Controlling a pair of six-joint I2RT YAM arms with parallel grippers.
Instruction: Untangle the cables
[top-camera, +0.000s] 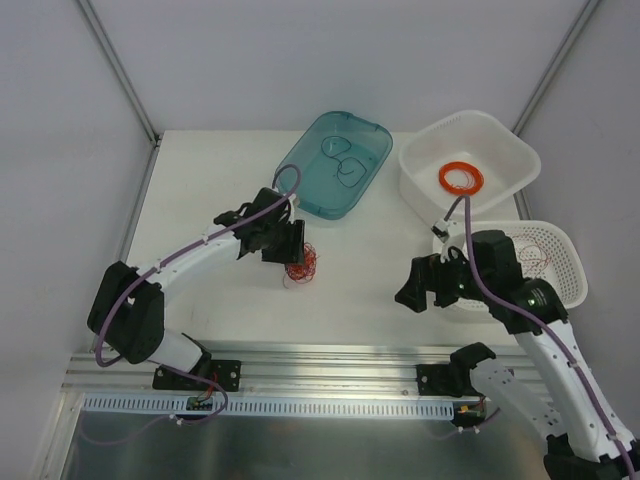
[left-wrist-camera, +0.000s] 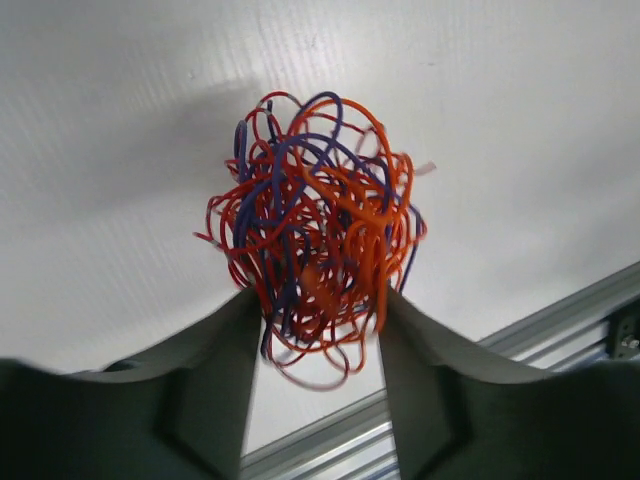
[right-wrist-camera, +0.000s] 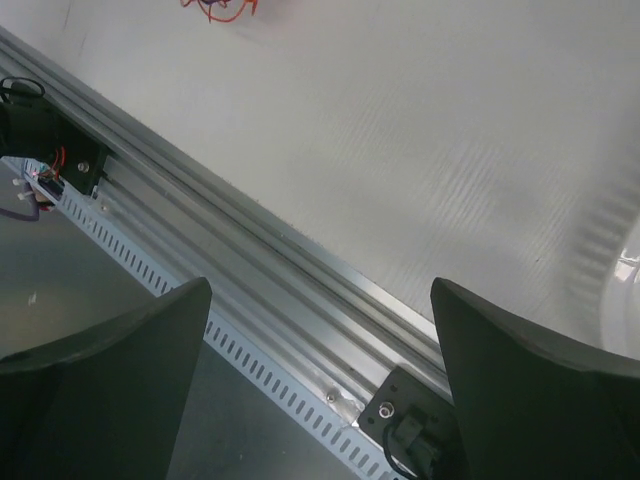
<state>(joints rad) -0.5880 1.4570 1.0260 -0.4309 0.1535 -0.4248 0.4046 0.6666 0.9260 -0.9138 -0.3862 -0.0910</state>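
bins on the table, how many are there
3: a teal bin far centre, a white tub far right, a white mesh basket near the tub, at the right edge.

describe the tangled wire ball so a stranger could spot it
On the white table, look just on the near side of the translucent teal plastic tray, at the tip of the left gripper. There is a wad of hair-thin red, orange and dark blue wires, curly and messy, unlike the neat flat orange ring coil in the white tub.
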